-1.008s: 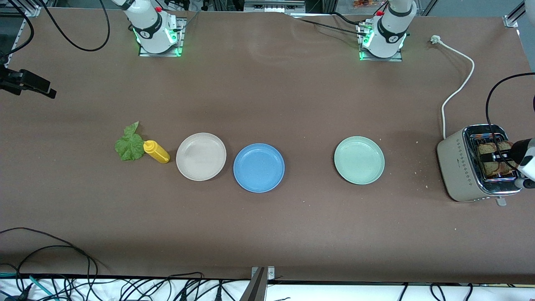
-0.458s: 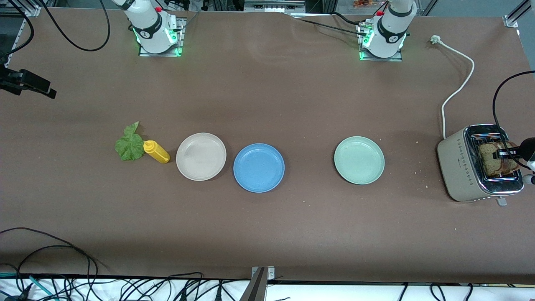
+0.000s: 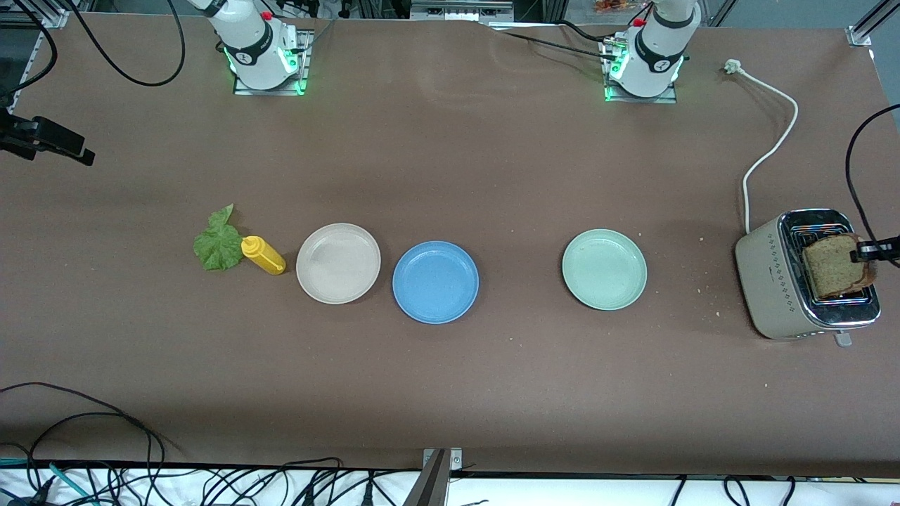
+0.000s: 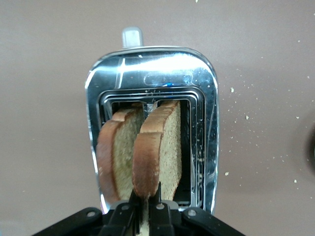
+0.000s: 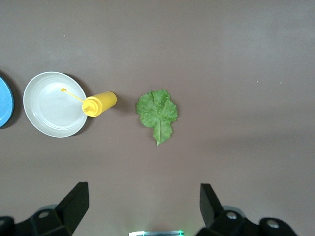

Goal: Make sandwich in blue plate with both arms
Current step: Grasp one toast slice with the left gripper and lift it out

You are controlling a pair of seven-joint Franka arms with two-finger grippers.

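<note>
My left gripper point(image 3: 868, 251) is over the toaster point(image 3: 773, 281) at the left arm's end of the table. It is shut on the crust of one brown bread slice point(image 3: 833, 263), held upright and still partly in its slot. In the left wrist view the gripper point(image 4: 146, 204) pinches that slice point(image 4: 160, 142), and a second slice point(image 4: 118, 152) stands in the toaster point(image 4: 152, 73). The blue plate point(image 3: 435, 282) lies bare mid-table. The green lettuce leaf point(image 3: 218, 242) lies flat toward the right arm's end. My right gripper point(image 5: 145, 204) is open and empty, high over the table above the lettuce point(image 5: 156, 113).
A yellow squeeze bottle point(image 3: 264, 255) lies on its side between the lettuce and a beige plate point(image 3: 338, 263). A pale green plate point(image 3: 604, 268) sits between the blue plate and the toaster. The toaster's white cord point(image 3: 770, 151) runs toward the left arm's base.
My left gripper has closed on one bread slice and begun to lift it up out of the toaster slot. The right arm and everything on the table have stayed still.
</note>
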